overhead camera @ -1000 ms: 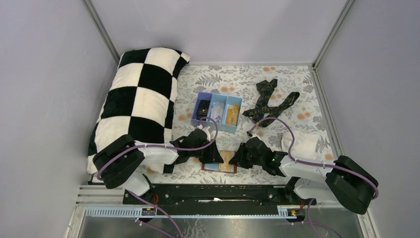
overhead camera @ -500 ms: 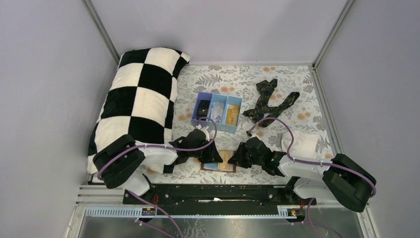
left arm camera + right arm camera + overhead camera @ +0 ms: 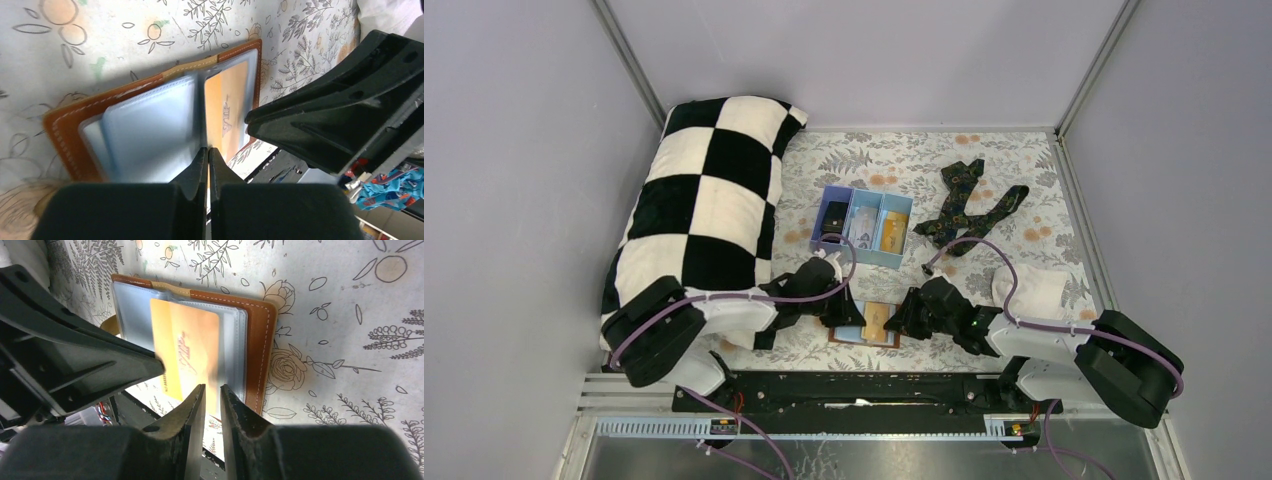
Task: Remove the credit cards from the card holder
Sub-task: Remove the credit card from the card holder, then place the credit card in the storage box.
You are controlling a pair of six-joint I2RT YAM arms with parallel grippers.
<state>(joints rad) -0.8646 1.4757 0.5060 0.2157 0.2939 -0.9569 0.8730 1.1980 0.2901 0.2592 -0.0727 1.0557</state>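
Note:
The brown card holder [image 3: 886, 338] lies open on the floral cloth between my two grippers. In the right wrist view its leather edge [image 3: 257, 335] frames clear sleeves, and a gold-orange card [image 3: 187, 350] sticks out of a sleeve, skewed past the near edge. My right gripper [image 3: 210, 389] hovers over that card's lower part with a narrow gap between the jaws and nothing in it. In the left wrist view my left gripper [image 3: 208, 151] is shut, its tips at the fold beside a pale blue-grey sleeve [image 3: 150, 130]. The gold card's edge is pinched between its tips.
A light blue three-compartment tray [image 3: 832, 191] behind the holder has a black card, a pale card and a gold card in it. A dark patterned necktie [image 3: 969, 205] lies at the back right, a white cloth [image 3: 1034, 290] at the right, a checkered pillow [image 3: 704, 210] at the left.
My left gripper has drawn slightly left and back, so more of the holder's gold card shows from above. The right gripper has barely moved.

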